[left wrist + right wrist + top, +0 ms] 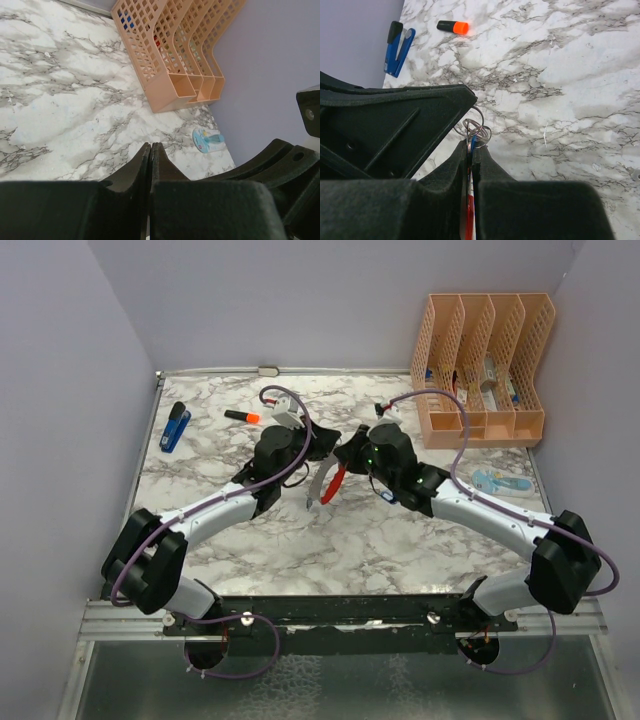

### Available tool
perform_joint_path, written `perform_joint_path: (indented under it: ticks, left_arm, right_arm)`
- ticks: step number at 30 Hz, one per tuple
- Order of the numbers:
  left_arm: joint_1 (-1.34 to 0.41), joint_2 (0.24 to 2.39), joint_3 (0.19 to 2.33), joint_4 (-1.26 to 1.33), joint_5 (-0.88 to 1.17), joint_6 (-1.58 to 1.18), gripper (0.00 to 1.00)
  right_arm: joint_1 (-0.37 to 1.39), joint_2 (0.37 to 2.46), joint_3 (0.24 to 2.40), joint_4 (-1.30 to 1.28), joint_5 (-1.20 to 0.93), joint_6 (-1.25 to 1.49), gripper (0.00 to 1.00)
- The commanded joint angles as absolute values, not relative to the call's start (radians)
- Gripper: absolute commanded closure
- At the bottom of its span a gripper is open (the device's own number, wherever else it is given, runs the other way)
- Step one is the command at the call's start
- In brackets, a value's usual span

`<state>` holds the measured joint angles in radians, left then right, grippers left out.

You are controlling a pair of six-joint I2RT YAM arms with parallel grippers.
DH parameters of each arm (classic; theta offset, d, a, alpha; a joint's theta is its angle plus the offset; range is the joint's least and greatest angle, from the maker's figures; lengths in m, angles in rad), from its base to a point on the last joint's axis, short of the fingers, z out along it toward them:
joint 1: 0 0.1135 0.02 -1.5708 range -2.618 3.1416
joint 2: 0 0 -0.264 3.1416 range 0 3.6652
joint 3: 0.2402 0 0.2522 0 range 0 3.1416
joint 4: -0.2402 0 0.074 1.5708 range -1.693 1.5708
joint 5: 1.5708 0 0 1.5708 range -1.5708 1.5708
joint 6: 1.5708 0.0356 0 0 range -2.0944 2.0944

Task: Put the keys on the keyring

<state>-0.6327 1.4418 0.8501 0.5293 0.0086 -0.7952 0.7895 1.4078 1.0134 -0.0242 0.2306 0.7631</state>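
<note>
Keyring sits between both grippers. Right gripper is clamped on its red loop. Left gripper is clenched; whether it grips anything cannot be told.

Setting: robot lab booth | marbled table | plain lilac walls | desk organizer

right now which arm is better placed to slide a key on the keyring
Right, likely: right gripper is shut on the keyring; left gripper is shut on nothing visible.
</note>
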Motion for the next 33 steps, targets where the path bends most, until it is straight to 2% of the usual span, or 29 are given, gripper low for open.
perform_joint_path:
  ticks: [1, 6, 13, 17, 21, 27, 33]
  left_arm:
    - [-0.656, 1.418, 0.841, 0.542, -0.031, -0.745, 1.00]
    - [-0.667, 1.414, 0.828, 0.540, -0.011, -0.711, 1.00]
    - [-0.657, 1.392, 0.899, 0.415, 0.079, -0.626, 0.60]
    - [-0.572, 1.382, 1.006, 0.259, 0.173, -0.578, 0.50]
    - [-0.455, 1.365, 1.090, 0.149, 0.315, -0.571, 0.49]
    - [-0.381, 1.380, 1.197, 0.003, 0.526, -0.514, 0.51]
    - [-0.370, 1.497, 1.320, -0.102, 0.856, -0.533, 0.67]
  right_arm:
    - [0.811, 1.426, 1.087, 0.080, 0.153, 0.792, 0.99]
    - [0.811, 1.440, 1.097, 0.109, 0.102, 0.778, 0.99]
    - [0.808, 1.399, 1.075, 0.073, 0.128, 0.677, 0.99]
    - [0.801, 1.351, 1.047, 0.021, 0.131, 0.513, 0.99]
    - [0.787, 1.275, 0.953, 0.023, 0.093, 0.346, 0.99]
    - [0.785, 1.148, 0.806, 0.110, -0.017, 0.064, 0.99]
    - [0.786, 1.059, 0.722, 0.173, -0.096, -0.084, 0.99]
